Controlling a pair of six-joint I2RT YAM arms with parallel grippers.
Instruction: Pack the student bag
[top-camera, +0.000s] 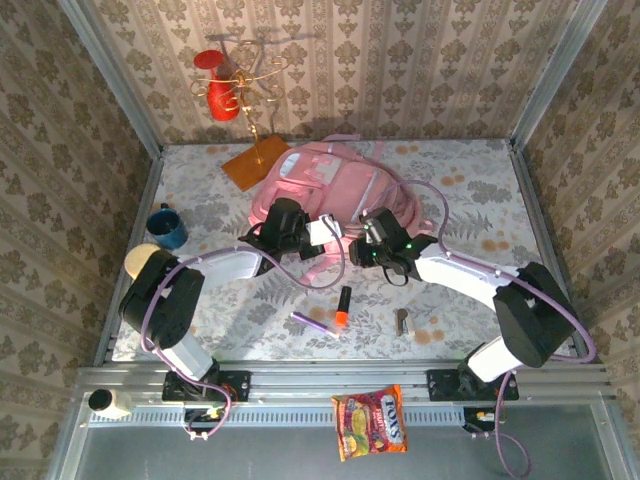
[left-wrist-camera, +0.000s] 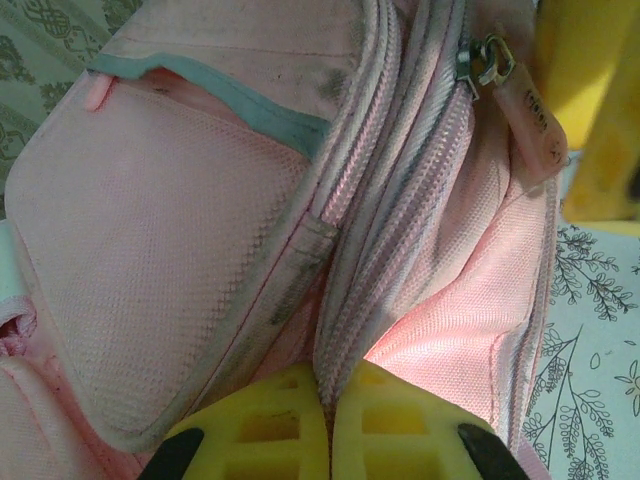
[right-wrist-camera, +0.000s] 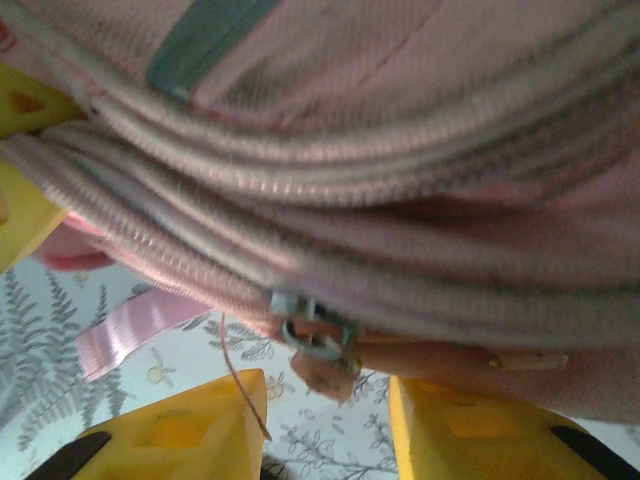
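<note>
— Where's the student bag (top-camera: 335, 180)?
— Lying flat on the table (top-camera: 470, 200), at twelve o'clock from its middle, close to the back wall.
— And the grippers?
— The left gripper (left-wrist-camera: 328, 425) is at the bag's seven o'clock edge, fingers pressed together on the zip seam. The right gripper (right-wrist-camera: 326, 405) is at five o'clock, fingers apart, with a zip pull (right-wrist-camera: 322, 352) just beyond the gap.
— Anything nearby?
— An orange marker (top-camera: 342, 305) and a purple pen (top-camera: 312, 321) at the bag's six o'clock, and a blue mug (top-camera: 167, 228) at nine.

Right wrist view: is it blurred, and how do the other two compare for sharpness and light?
Right wrist: motion-smeared; zip rows on the student bag streak, yet the zip pull is readable. Left wrist: crisp on the mesh pocket and zip teeth, soft on the left tool's yellow fingers. Top external: sharp and evenly lit, only faint shadows.
</note>
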